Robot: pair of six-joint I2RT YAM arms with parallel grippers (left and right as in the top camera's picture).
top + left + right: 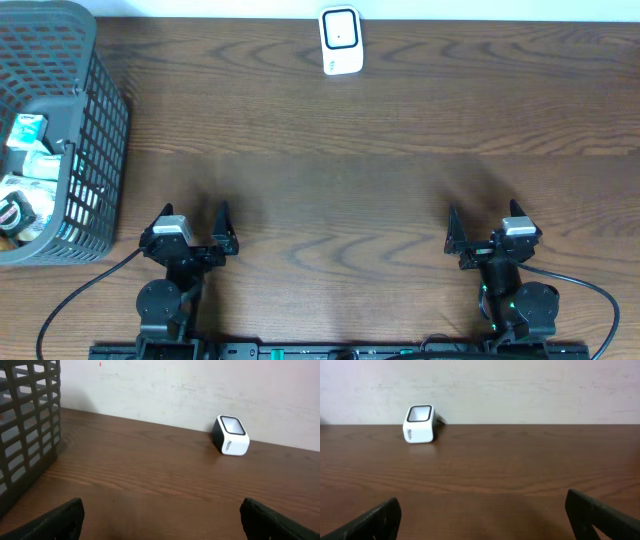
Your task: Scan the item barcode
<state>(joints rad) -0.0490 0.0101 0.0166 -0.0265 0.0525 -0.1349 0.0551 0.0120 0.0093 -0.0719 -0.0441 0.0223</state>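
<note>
Scanner stands at the upper centre of the overhead frame, near the far edge of the worktop. Inside the basket at the left edge lie the items, well apart from the scanner. I see my left hand at the lower left and my right hand at the lower right, both with jaws wide and holding nothing.

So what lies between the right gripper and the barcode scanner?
Nothing: bare wooden table between right gripper and barcode scanner, clearest in the overhead view.
</note>
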